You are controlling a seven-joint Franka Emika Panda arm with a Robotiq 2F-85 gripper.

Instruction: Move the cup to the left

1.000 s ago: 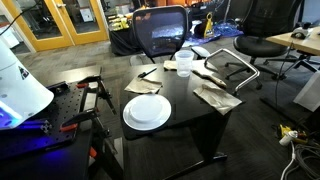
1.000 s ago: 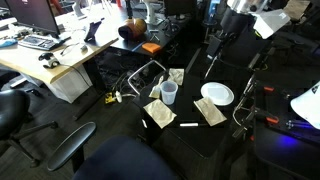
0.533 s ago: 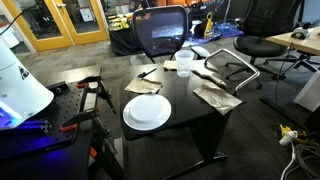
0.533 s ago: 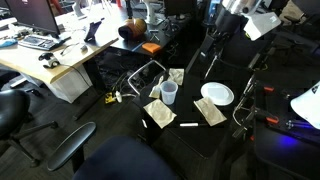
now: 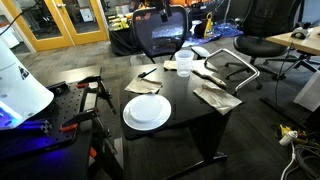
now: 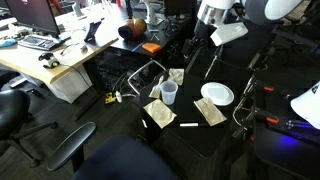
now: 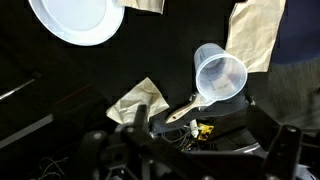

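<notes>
The cup is a clear plastic tumbler standing upright near the far edge of the black table, and it shows in both exterior views. In the wrist view the cup is seen from above, its mouth open and empty. My gripper hangs high above the table on the white arm, well apart from the cup. In the wrist view its dark blurred fingers stand wide apart at the bottom edge with nothing between them.
A white plate lies at the table's near side. Crumpled napkins and a marker lie around the cup. A wooden-handled brush lies beside the cup. An office chair stands behind the table.
The arm has swung across and lower above the table in an exterior view. The cup, plate and napkins have not moved.
</notes>
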